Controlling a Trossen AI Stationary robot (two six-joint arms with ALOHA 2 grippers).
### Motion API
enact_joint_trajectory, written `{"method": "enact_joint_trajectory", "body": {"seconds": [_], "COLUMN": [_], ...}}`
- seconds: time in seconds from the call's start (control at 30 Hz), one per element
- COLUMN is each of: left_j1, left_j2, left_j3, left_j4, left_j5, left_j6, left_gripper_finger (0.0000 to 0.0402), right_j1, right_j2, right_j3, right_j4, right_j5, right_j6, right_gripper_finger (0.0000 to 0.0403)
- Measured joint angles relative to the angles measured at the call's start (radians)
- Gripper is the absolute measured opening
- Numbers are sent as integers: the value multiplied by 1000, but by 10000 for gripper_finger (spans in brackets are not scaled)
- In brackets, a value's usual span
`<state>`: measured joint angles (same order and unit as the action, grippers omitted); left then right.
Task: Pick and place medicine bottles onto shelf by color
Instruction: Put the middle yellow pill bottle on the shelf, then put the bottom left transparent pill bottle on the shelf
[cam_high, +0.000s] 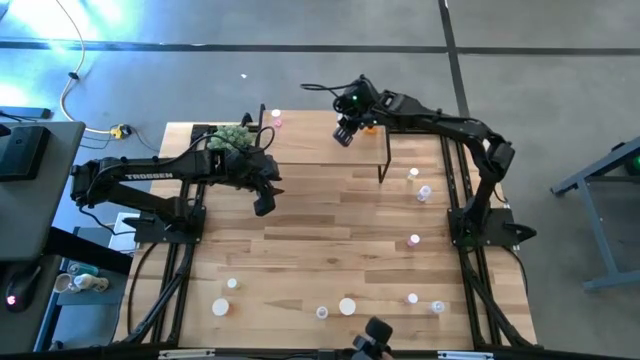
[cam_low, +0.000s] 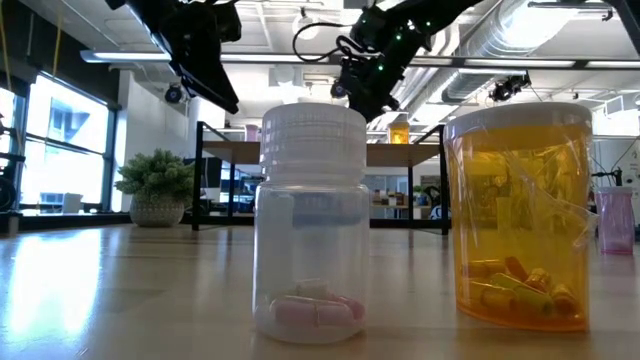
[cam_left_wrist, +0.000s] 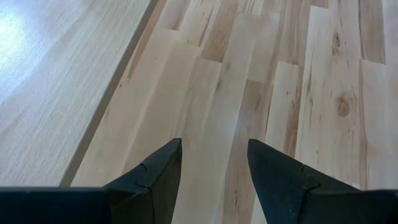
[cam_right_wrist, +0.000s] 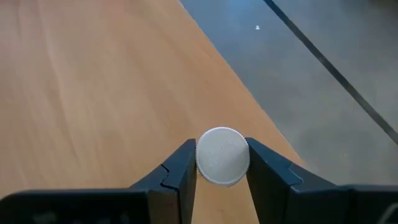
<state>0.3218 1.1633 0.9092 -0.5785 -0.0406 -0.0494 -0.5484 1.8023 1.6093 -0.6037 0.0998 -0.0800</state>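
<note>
Shelf (cam_high: 325, 150) is your landmark here: it stands at the far side of the worktop (cam_high: 330, 250), a light wooden top on thin black legs. Your right gripper (cam_right_wrist: 222, 163) hangs over the far edge of the shelf top, and its fingers (cam_right_wrist: 180, 168) are clamped on the white cap of one bottle (cam_right_wrist: 222, 155); the cap fills the gap between them. You cannot tell the colour of this bottle from the right wrist view. One orange bottle (cam_high: 371, 126) shows on the shelf just beside this gripper, and a pink bottle (cam_high: 276, 120) stands at the far left corner of the shelf.

Your left gripper (cam_left_wrist: 214, 171) hovers in front of the shelf, near its left end, over bare wood. Its fingers (cam_left_wrist: 155, 177) stand apart and hold nothing.

The other medicine bottles (cam_high: 330, 305) lie well apart from the shelf: several along the near edge of the worktop and some to the right of the shelf, near the right arm base. In the low view a clear bottle (cam_low: 310, 225) and a larger orange bottle (cam_low: 520, 215) stand close to the camera, side by side but not touching.
</note>
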Motion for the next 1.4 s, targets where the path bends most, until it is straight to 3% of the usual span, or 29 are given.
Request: {"method": "enact_joint_trajectory", "body": {"seconds": [0.77, 1.1, 1.4], "left_j1": [0, 0, 0], "left_j2": [0, 0, 0], "left_j3": [0, 0, 0], "left_j4": [0, 0, 0], "left_j5": [0, 0, 0], "left_j6": [0, 0, 0], "left_gripper_finger": [175, 175, 175], "right_j1": [6, 6, 6], "right_j2": [-2, 1, -10], "right_j3": [-19, -23, -23], "right_j4": [-3, 25, 34], "right_j5": [5, 5, 5], "right_j6": [-53, -59, -59], "right_gripper_finger": [109, 162, 169]}}
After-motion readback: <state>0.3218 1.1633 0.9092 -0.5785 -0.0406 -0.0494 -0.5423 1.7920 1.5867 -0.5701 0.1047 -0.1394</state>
